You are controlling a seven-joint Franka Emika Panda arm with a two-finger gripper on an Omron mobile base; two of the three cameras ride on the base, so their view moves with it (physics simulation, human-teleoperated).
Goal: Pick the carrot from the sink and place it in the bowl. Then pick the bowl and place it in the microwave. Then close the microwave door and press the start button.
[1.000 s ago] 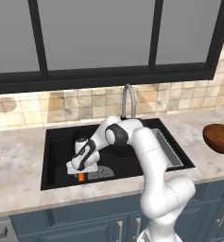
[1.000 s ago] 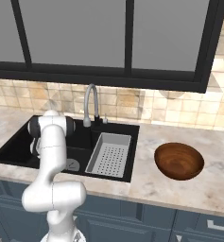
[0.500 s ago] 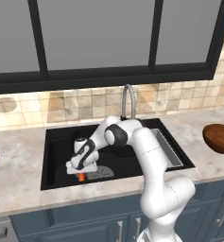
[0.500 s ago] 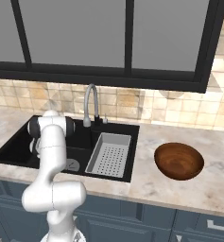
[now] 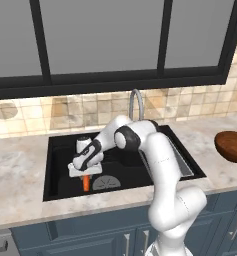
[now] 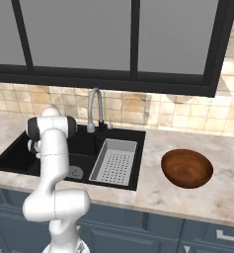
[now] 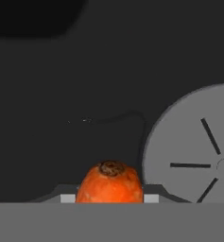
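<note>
Look down into the sink (image 5: 60, 150): over the last second your fingers (image 5: 85, 176) have drawn in from wide apart to about half open, and they now stand on either side of the carrot (image 5: 86, 183), which is tipping up off the black floor. In the hand view the carrot (image 7: 110, 182) sits squarely between the two grey tips, with each tip right at its flank; they are pressing it now, so treat the grip as made. That puts you at the first step of the task, the pick, with the carrot starting to lift. The carrot is near the front of the basin, just left of the round grey drain (image 5: 106, 183). Its long axis runs roughly near to far, appearing close to vertical in the left base view, and the brown stem end faces the hand camera. The bowl (image 6: 187, 168) waits on the desk (image 6: 222, 197) well to the right of the sink, past the perforated tray (image 6: 113, 161).
</note>
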